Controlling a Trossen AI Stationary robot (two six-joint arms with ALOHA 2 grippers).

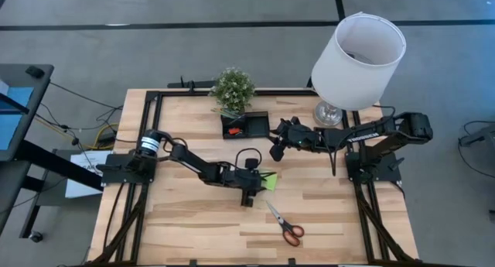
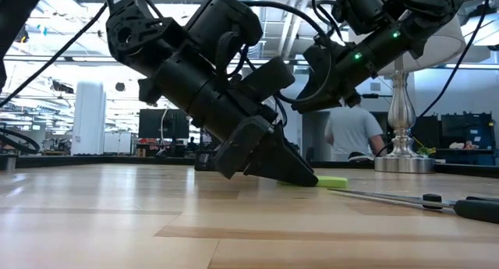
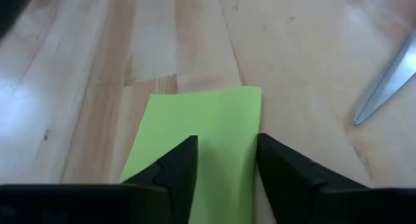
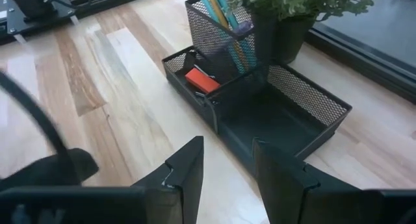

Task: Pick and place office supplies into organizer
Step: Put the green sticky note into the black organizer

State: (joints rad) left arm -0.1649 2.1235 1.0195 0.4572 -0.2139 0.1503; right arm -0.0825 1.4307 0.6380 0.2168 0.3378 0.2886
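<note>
The lime-green sticky-note square [image 1: 270, 179] [image 3: 208, 113] lies flat on the wood at mid-table. My left gripper [image 1: 261, 182] [image 3: 226, 160] is open and slants down over it, low to the table [image 2: 302, 175]. The black mesh organizer [image 1: 246, 126] [image 4: 260, 100] stands in front of the potted plant. It holds a small red piece [image 4: 203, 80] and teal and yellow pens [image 4: 221, 16] in its cup. My right gripper [image 1: 276, 149] [image 4: 227, 167] hovers open just right of the organizer, holding nothing. The red-handled scissors [image 1: 285, 224] lie flat nearer the near edge. My left gripper stands open over the sticky-note square, slanting down from the table's left. One fingertip lies over its top face [image 3: 224, 130] and the other at its side edge, on the half nearest the arm. I cannot tell whether they touch it. The square lies flat on the table.
The potted plant [image 1: 232, 89] stands behind the organizer. A white-shaded lamp [image 1: 360, 58] with a silver base [image 2: 401, 161] is at the far right. The scissors' blades [image 3: 387, 87] point toward the sticky note. A person [image 2: 352, 132] stands in the room beyond. Bare wood spreads left and near.
</note>
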